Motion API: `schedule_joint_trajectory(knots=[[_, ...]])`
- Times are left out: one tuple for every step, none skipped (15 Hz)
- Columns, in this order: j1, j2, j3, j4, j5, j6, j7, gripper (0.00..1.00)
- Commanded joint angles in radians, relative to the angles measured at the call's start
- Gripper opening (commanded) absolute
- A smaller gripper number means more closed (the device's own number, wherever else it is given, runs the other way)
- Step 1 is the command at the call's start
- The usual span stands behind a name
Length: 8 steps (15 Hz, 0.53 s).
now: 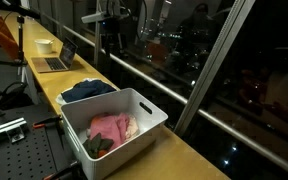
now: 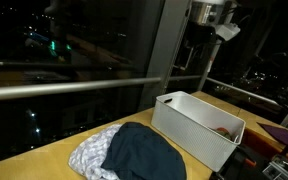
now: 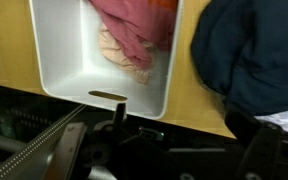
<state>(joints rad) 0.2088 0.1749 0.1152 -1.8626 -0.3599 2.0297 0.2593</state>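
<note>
My gripper (image 1: 111,30) hangs high above the yellow counter, behind the white bin (image 1: 150,111), and touches nothing. It also shows in an exterior view (image 2: 212,14). In the wrist view its two dark fingers (image 3: 164,150) stand wide apart with nothing between them. The bin (image 3: 54,70) holds pink clothes (image 1: 112,127) (image 3: 134,25) and a dark cloth (image 1: 96,147). A dark blue garment (image 1: 89,90) (image 2: 144,155) (image 3: 249,50) lies on the counter right beside the bin (image 2: 189,125).
A pale patterned cloth (image 2: 87,155) lies under the blue garment. A laptop (image 1: 54,62) and a white cup (image 1: 44,45) sit farther along the counter. A window with a rail (image 2: 74,85) runs along the counter's far edge.
</note>
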Motion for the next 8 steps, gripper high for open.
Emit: schedule_joint_trajectory(knots=[[-0.087,-0.050,-0.047,-0.185,0.029,0.195,-0.065,1.00],[-0.114,-0.037,-0.062,-0.225,0.040,0.264,-0.083,1.00],[-0.134,-0.025,-0.073,-0.252,0.049,0.316,-0.099,1.00],[-0.157,-0.004,-0.086,-0.279,0.066,0.380,-0.121,1.00],[-0.174,0.012,-0.095,-0.298,0.086,0.426,-0.142,1.00],[-0.192,0.038,-0.100,-0.315,0.119,0.477,-0.173,1.00],[-0.205,0.068,-0.102,-0.324,0.150,0.518,-0.198,1.00],[-0.220,0.099,-0.098,-0.332,0.192,0.556,-0.231,1.00]])
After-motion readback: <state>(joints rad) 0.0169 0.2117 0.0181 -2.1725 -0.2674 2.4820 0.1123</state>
